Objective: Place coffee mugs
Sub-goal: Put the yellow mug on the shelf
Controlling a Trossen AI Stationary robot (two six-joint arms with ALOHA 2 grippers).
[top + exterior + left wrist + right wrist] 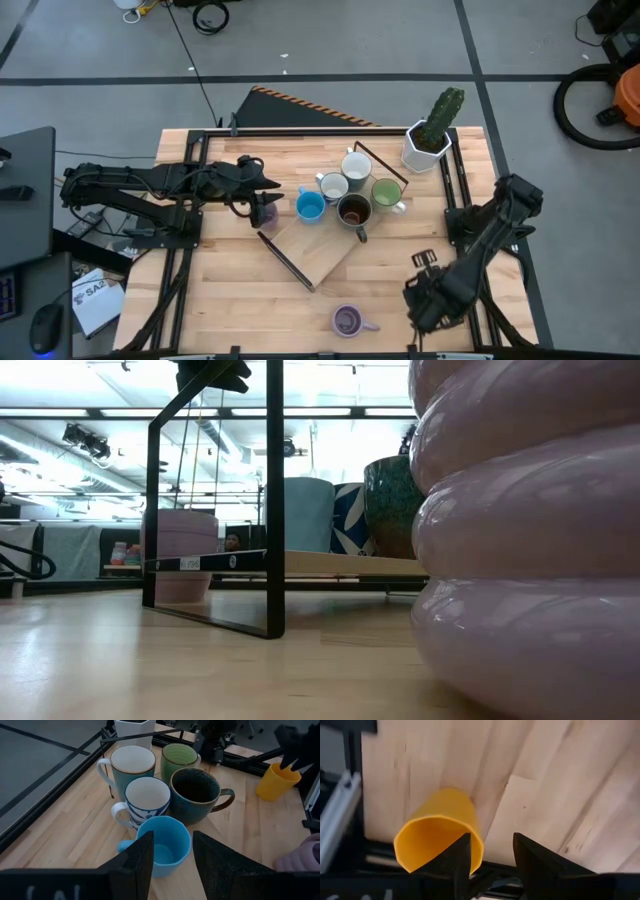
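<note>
Beside glossy blue mug [309, 207], left pincer [272, 184] open; ribbed lavender mug [347, 320] apart.

High view: even, soft overhead light, bench [240, 290] evenly lit, shadows short & faint. Low view: strong backlight from ceiling strip lights [330, 412] & bright room behind; black frame [272, 500] nearly a silhouette. Lavender mug [530, 530] v. close to lens, out of focus, broad soft glare on its ribs; bench surface shows sheen. Left wrist view: dimmer, cool; own fingers [142, 857] blurred. Right wrist view: warm, bright wood, orange mug [440, 830] slightly soft.
</note>
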